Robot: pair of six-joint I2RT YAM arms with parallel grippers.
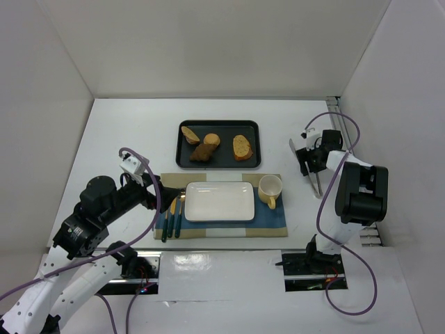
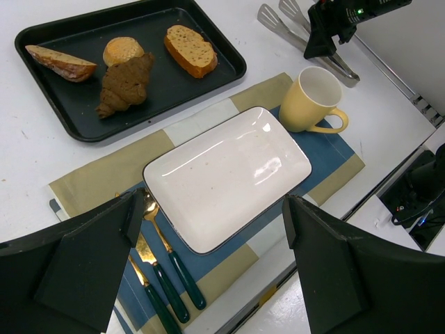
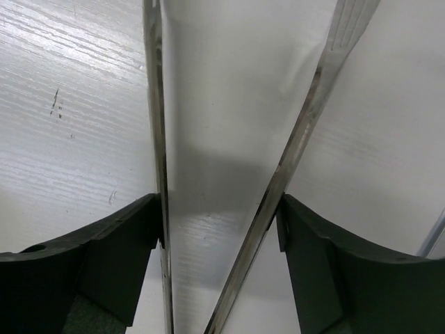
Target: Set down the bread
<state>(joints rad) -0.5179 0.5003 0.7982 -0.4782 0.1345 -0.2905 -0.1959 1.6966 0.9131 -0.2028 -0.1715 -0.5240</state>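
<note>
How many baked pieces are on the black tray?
4 on the black tray: golden-tan oval bread slice at right; pale crusty wedge at left; round orange-tan roll between them; dark brown elongated chunk against the roll's near side. None appears hidden.

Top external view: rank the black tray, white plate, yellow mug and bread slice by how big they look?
1. black tray
2. white plate
3. yellow mug
4. bread slice
</note>
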